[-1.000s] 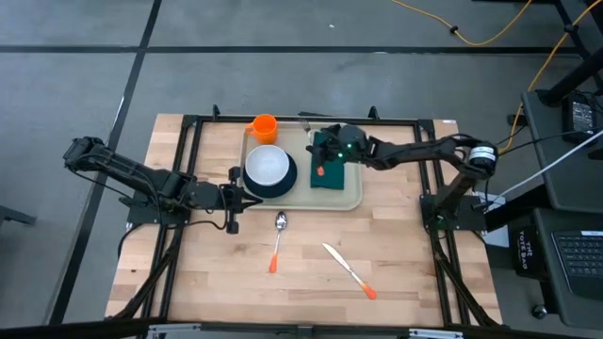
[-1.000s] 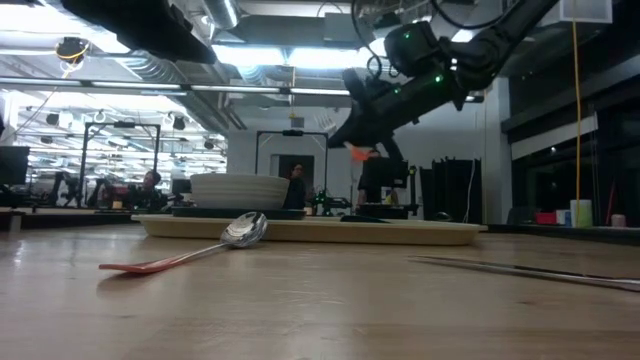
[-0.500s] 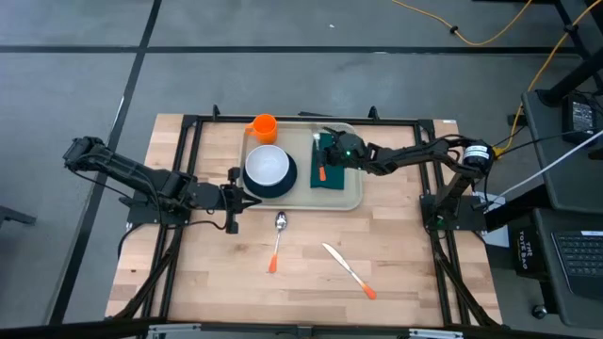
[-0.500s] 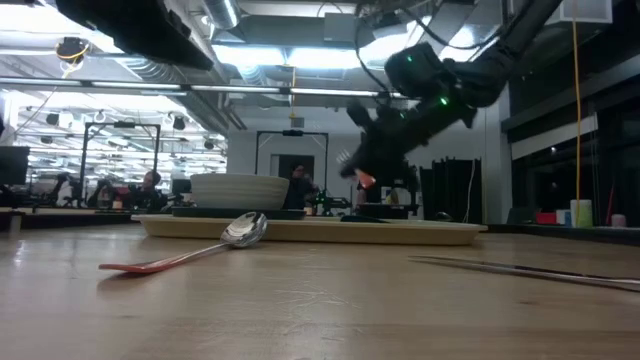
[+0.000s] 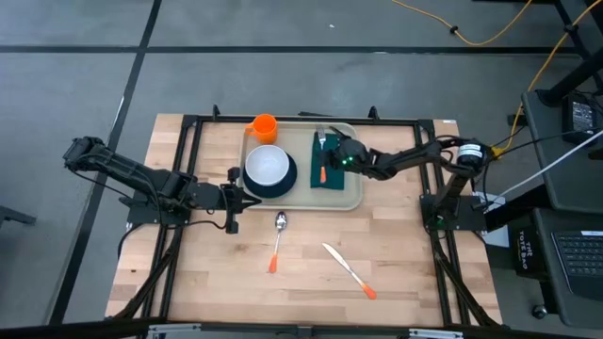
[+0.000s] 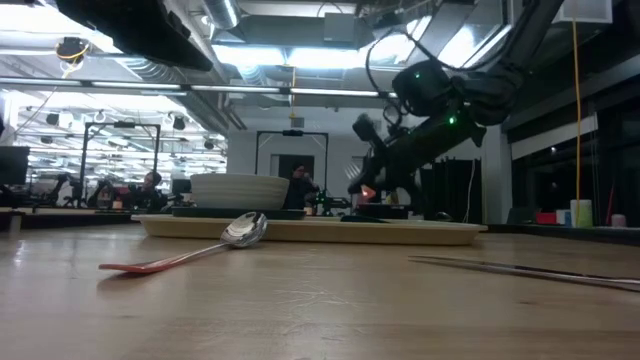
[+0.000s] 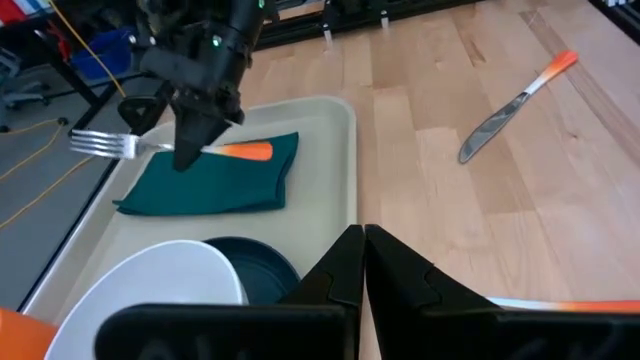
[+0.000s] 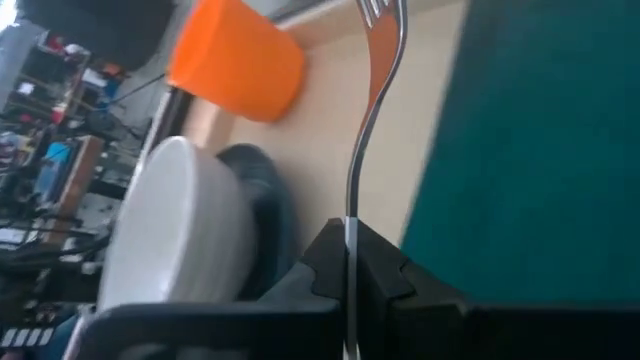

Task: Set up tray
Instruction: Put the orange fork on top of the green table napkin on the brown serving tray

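Pale wood planks make up the desk [image 5: 207, 273], and toward its far edge, roughly central between the two arms, sits the cream tray [image 5: 352, 200]. It is partly laid: a dark round plate [image 5: 285, 184] with a white bowl [image 5: 267, 166] on it fills the tray's left half, and a dark green napkin [image 5: 334, 179] lies flat on the right half. An orange cup [image 5: 264, 126] stands at the tray's far left corner; whether it is inside the rim or just beyond it I cannot tell.

The right gripper [image 7: 190, 150] is low over the napkin, its jaws clenched on the orange-handled fork [image 7: 105, 146], tines pointing to the tray's far side; this piece looks about to be laid down, not yet released.

Still off the tray, on the bare desk nearer the camera, lie an orange-handled spoon [image 5: 278, 239] and an orange-handled knife [image 5: 347, 270], well apart from each other. So, by my reckoning, more than half is done.

The left gripper [image 5: 247, 198] waits just beside the tray's left edge, jaws pressed together on nothing.
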Action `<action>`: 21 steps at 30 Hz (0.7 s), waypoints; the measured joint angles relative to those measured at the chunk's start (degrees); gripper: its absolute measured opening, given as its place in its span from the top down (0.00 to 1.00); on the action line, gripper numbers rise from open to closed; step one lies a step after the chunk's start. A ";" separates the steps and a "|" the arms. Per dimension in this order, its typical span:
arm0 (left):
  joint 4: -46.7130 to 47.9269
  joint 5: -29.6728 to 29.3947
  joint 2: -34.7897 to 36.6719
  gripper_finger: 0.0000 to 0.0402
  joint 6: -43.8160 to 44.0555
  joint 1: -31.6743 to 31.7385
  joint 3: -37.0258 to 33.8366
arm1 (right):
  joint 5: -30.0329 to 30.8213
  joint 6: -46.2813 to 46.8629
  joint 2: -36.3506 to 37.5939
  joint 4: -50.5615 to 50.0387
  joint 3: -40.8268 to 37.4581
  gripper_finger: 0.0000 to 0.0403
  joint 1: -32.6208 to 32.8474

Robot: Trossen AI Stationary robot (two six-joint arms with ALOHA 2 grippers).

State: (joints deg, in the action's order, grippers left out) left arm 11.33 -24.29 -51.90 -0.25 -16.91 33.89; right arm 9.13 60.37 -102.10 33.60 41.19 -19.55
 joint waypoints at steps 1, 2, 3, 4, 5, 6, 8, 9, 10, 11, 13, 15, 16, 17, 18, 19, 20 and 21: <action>0.00 0.00 0.00 0.98 0.00 0.00 0.00 | 0.24 0.69 -0.65 0.13 0.00 0.99 0.00; 0.02 0.00 0.00 0.98 -0.02 0.00 0.00 | 0.26 0.90 -1.22 0.15 0.00 0.99 0.00; 0.02 0.00 0.00 0.98 0.00 0.00 0.00 | 0.28 1.10 -1.94 0.74 0.00 0.99 0.00; 0.02 0.00 0.00 0.98 0.04 0.00 0.00 | 0.28 1.62 -2.60 1.29 0.02 0.99 0.00; 0.02 0.00 0.00 0.98 0.04 0.00 0.00 | 0.31 2.50 -3.26 1.81 0.02 0.99 0.00; 0.02 0.00 0.00 0.98 0.04 0.00 0.00 | 0.32 2.96 -4.08 3.10 0.02 0.99 0.00; 0.02 0.00 0.00 0.99 0.07 0.01 0.00 | 0.31 3.68 -5.34 5.73 0.02 0.99 -0.13; 0.02 -0.02 0.00 0.99 0.07 0.00 0.00 | 0.30 3.70 -5.81 6.54 0.04 0.99 -0.23; 0.00 0.00 0.00 0.99 0.07 0.00 0.00 | 0.30 3.75 -6.14 6.82 0.07 0.99 -0.32; 0.02 0.00 0.00 0.99 0.07 0.00 0.00 | 0.30 3.79 -6.40 6.77 0.07 0.99 -0.45; 0.02 0.00 0.00 0.99 0.07 0.00 0.00 | 0.05 3.79 -6.74 6.78 0.07 0.99 -0.61; 0.02 0.00 0.00 0.99 0.08 0.00 0.00 | -0.62 3.79 -6.72 7.02 0.07 0.99 -0.90; 0.02 0.00 0.00 0.99 0.07 0.02 0.00 | -0.96 3.88 -6.72 6.97 0.11 0.99 -1.03; 0.02 0.00 0.00 0.99 0.07 0.00 0.00 | -1.07 3.90 -6.72 6.81 0.25 0.99 -1.15; 0.02 0.00 0.00 0.99 0.07 0.00 0.00 | -1.11 3.88 -6.72 6.55 0.64 0.99 -1.25; 0.00 0.00 0.00 0.99 0.07 0.00 0.00 | -1.23 3.84 -6.72 6.26 1.25 0.99 -1.32; 0.02 -0.01 0.00 0.99 0.07 0.01 0.00 | -1.29 3.75 -6.72 5.36 2.11 0.99 -1.36; 0.02 0.00 0.00 0.99 0.07 0.02 0.00 | -1.43 3.41 -6.72 3.84 3.08 0.99 -1.36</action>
State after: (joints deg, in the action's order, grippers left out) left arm 11.35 -24.29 -51.90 -0.19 -16.89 33.89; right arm 7.70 63.78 -108.81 37.44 44.27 -20.91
